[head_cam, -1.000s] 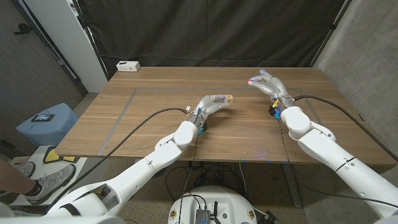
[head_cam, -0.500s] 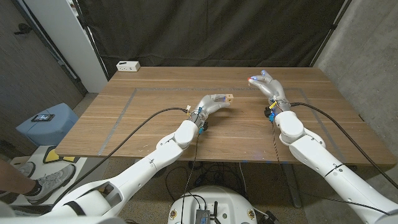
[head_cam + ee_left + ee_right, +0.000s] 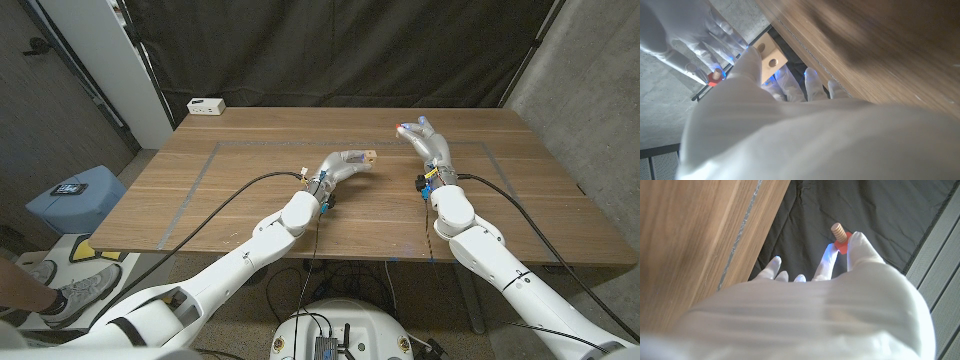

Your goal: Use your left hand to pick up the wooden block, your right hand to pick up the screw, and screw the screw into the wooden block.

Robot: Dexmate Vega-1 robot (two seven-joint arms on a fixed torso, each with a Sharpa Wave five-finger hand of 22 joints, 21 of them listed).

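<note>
At the far left corner of the wooden surface (image 3: 250,190) lies a small white box (image 3: 206,105), its make too small to tell, and a thin pale line runs as a rectangle across the brown grain. Toward the middle, the left robot hand (image 3: 342,166), gloved in smooth white, grips the wooden block (image 3: 367,157) at its fingertips, raised a little above the surface; a black cable trails back along the arm. From the head view the block is only a small tan cube, but the left wrist view shows more: the wooden block (image 3: 769,54) is pale, square-edged and has round holes bored in its face, with a thumb pressed on one side and fingers behind it. That view also takes in the other robot hand beyond, with the screw (image 3: 715,76). Farther right, the right robot hand (image 3: 424,141) pinches the screw (image 3: 404,128), held above the surface and apart from the block, to its right. In the head view it reads as a red speck; the right wrist view shows the screw (image 3: 839,234) with a ribbed tan shank on a red head, clamped between thumb and finger against dark cloth.
</note>
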